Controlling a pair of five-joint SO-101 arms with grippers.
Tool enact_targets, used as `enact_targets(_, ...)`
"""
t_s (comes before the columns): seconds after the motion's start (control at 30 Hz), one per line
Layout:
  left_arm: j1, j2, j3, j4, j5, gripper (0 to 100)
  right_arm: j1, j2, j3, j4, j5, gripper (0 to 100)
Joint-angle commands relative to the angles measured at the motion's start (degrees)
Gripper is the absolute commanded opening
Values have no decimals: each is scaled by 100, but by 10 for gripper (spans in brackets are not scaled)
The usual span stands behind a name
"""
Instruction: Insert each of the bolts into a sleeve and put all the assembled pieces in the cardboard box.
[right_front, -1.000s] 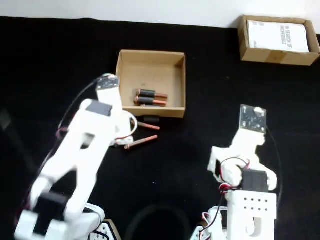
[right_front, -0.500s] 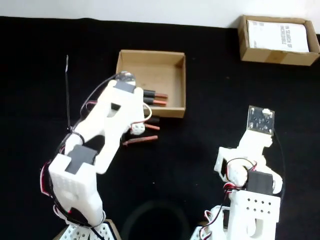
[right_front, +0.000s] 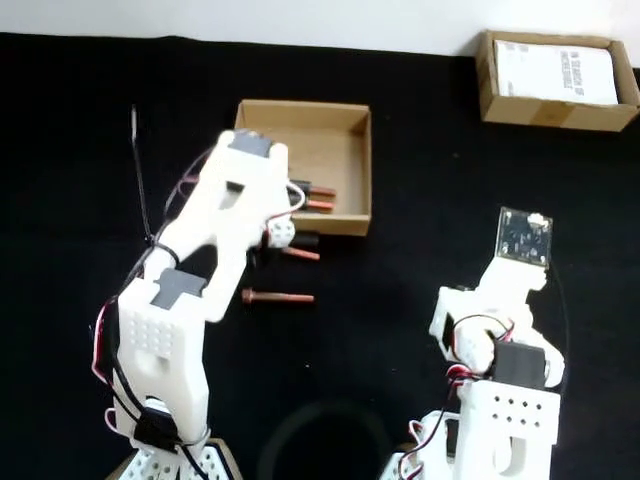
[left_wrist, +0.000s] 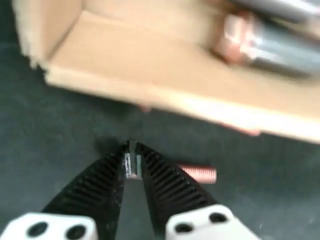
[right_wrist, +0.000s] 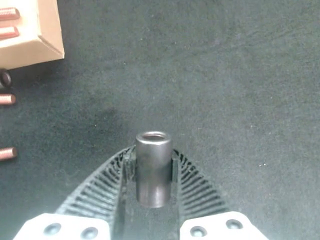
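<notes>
Cardboard box (right_front: 340, 222), open at the top, sits on a black table (right_front: 430, 150); every place below is given from this box. Inside it, against the wall nearest the arms' bases, lie three assembled pieces (right_front: 312, 197), copper bolts pushed into dark sleeves. The left gripper (left_wrist: 132, 150) hangs low just outside that near wall, its black ribbed fingers (left_wrist: 165, 182) closed with the tips meeting. Something small and pale at the tips is too blurred to name. Right beside the near wall lie a second sleeve (right_front: 303, 239) and a bolt (right_front: 300, 254). A loose bolt (right_front: 278, 296) lies flat a little further out from the box, toward the bases. The right gripper (right_wrist: 152, 154) is well off to the side of the box, beyond its near corner. It is clamped on a dark metal sleeve (right_wrist: 152, 170), whose open end points away from the wrist. A smaller box (right_front: 555, 112) with a printed sheet on top stands well apart from the cardboard box, by the table's far edge.
</notes>
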Motion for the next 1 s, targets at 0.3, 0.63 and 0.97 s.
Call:
enact_targets(0.3,374,-2273,1288,914,-26,9,31,-66,-22,-92,229,6)
enact_targets(0.63,523,-2510,2149,615,105,9,-154,-57,-22,-48,246,6)
enact_targets(0.97,-251,-2501,2932,-1204,2629,10,-321,-57,-75,101,246,6)
